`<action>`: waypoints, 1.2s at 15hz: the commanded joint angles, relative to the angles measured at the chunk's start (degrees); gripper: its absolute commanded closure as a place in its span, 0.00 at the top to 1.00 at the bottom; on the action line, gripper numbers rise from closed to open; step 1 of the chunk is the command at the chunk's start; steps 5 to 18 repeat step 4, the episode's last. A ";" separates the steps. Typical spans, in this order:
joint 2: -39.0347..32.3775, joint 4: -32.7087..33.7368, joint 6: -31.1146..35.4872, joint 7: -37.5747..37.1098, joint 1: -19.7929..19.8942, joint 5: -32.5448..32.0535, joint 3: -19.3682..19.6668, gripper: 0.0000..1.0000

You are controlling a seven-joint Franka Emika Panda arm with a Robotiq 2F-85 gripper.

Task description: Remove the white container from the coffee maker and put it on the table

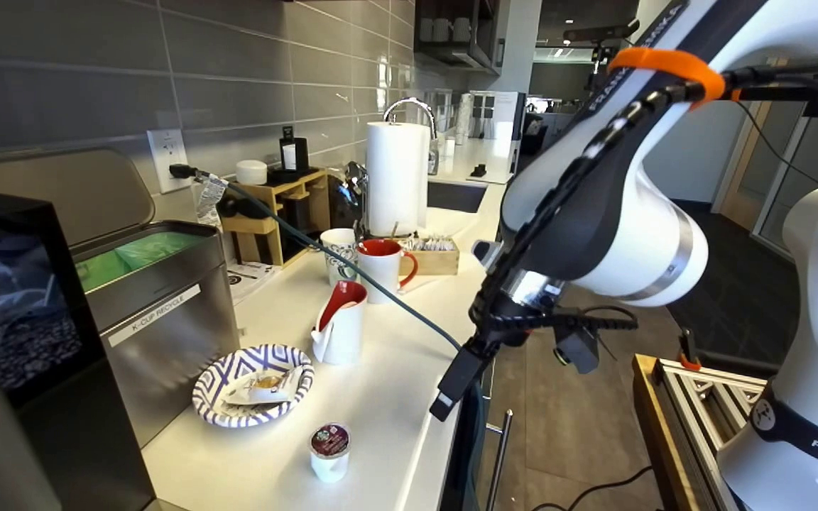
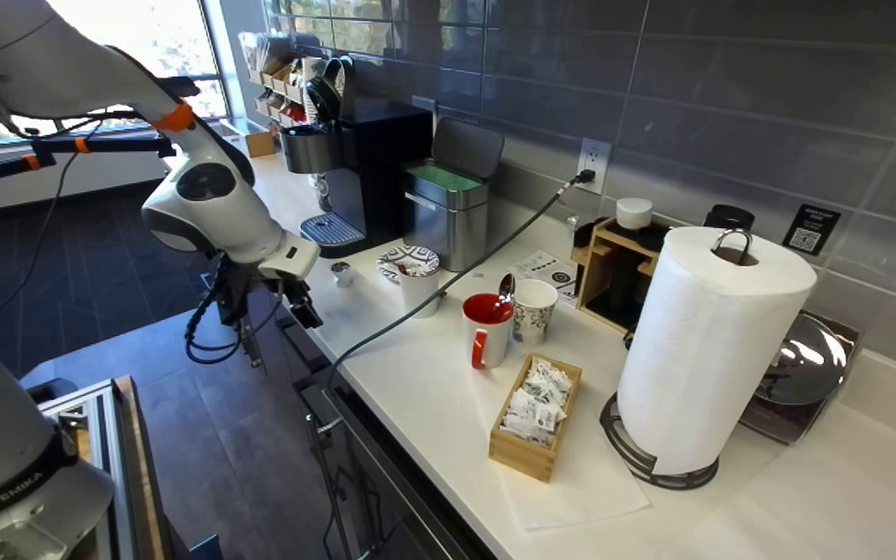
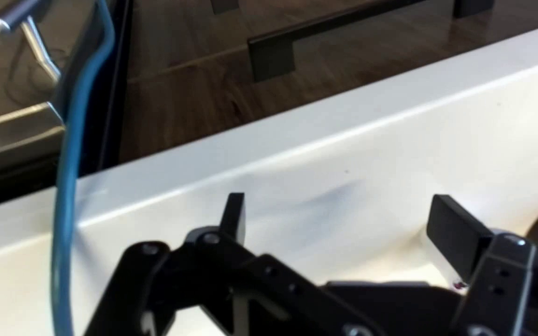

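White K-cup pod (image 1: 329,453) w/ a dark purple lid stands right way up on the cream-white countertop (image 1: 402,383), off the coffee maker (image 2: 374,171) & nr its drip tray (image 2: 331,228). It's b/w the blue-patterned plate (image 1: 267,357) and the front edge.

Gripper (image 3: 336,219) hangs at the front edge, slanted down, apart from the pod. Jaws: spread wide, w/ countertop showing b/w the black fingers (image 3: 456,233). In the wrist view, a bit of white w/ purple marks peeks out behind 1 finger; too hidden to tell what it is.

Plate holds a white wrapper (image 1: 253,394) & is just beside the steel K-cup bin (image 1: 175,369), which stands nr the back edge w/ its lid up & a green bag (image 1: 139,255) inside.

Mid-countertop, b/w front & back edges: a white pitcher (image 1: 341,337), red inside, then a white mug (image 2: 498,338), also red inside, w/ a red handle. Silver spoon (image 2: 505,289) sticks up from the mug. Leaf-print paper cup (image 2: 535,311) is next to it, back-edge side; can't tell if they touch. Wooden box (image 2: 522,457) full of paper pkts (image 2: 537,404) is closer to the front edge. Paper towel roll (image 2: 712,350) stands on a black wire stand (image 2: 673,476), nearer the back edge.

Blue-green cord (image 2: 448,284) goes from the wall outlet (image 2: 594,155) above the back edge, over the countertop, down past the front edge.
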State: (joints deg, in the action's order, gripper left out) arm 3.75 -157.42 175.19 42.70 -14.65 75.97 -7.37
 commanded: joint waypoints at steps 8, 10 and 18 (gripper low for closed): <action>4.89 0.08 -14.58 0.07 5.24 -14.66 2.80 1.00; 4.89 0.08 -14.58 0.07 5.24 -14.66 2.80 1.00; 4.89 0.08 -14.58 0.07 5.24 -14.66 2.80 1.00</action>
